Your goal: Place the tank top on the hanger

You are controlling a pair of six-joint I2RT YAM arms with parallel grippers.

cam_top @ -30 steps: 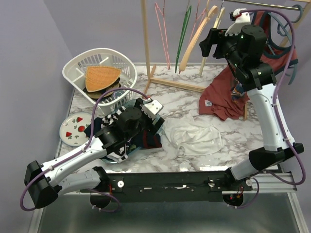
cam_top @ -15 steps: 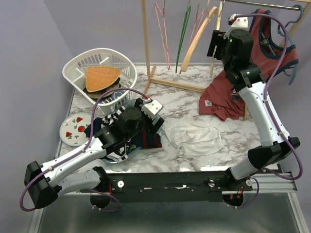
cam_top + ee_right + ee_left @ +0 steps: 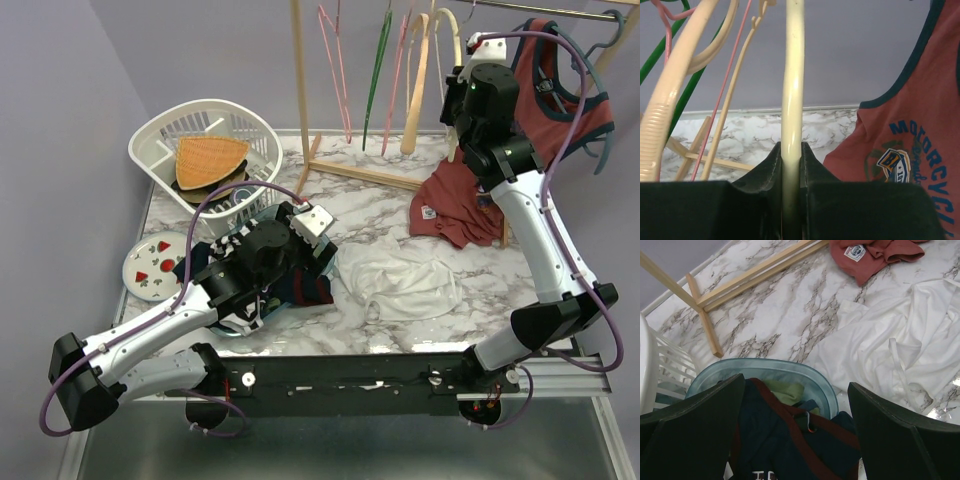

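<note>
The white tank top (image 3: 400, 282) lies crumpled on the marble table, right of centre; the left wrist view shows the tank top (image 3: 900, 340) at its right side. The cream hanger (image 3: 413, 112) hangs from the rail at the back. My right gripper (image 3: 458, 88) is raised to the rail and shut on one arm of the hanger (image 3: 791, 75), which runs straight up between the right gripper's (image 3: 791, 150) jaws. Wide open, my left gripper (image 3: 796, 386) hovers over dark clothes in a blue tub (image 3: 790, 367), left of the tank top.
A red tank top (image 3: 505, 170) hangs from the rail and drapes onto the table at back right. Green (image 3: 377, 75) and pink hangers (image 3: 336, 70) hang beside the wooden rack post (image 3: 300, 80). A white basket (image 3: 200, 140) and a small plate (image 3: 152, 266) sit at left.
My right gripper has moved down to the cream hanger and shut on its arm; the hanger swung from slanted to nearly upright. The left arm has not moved.
</note>
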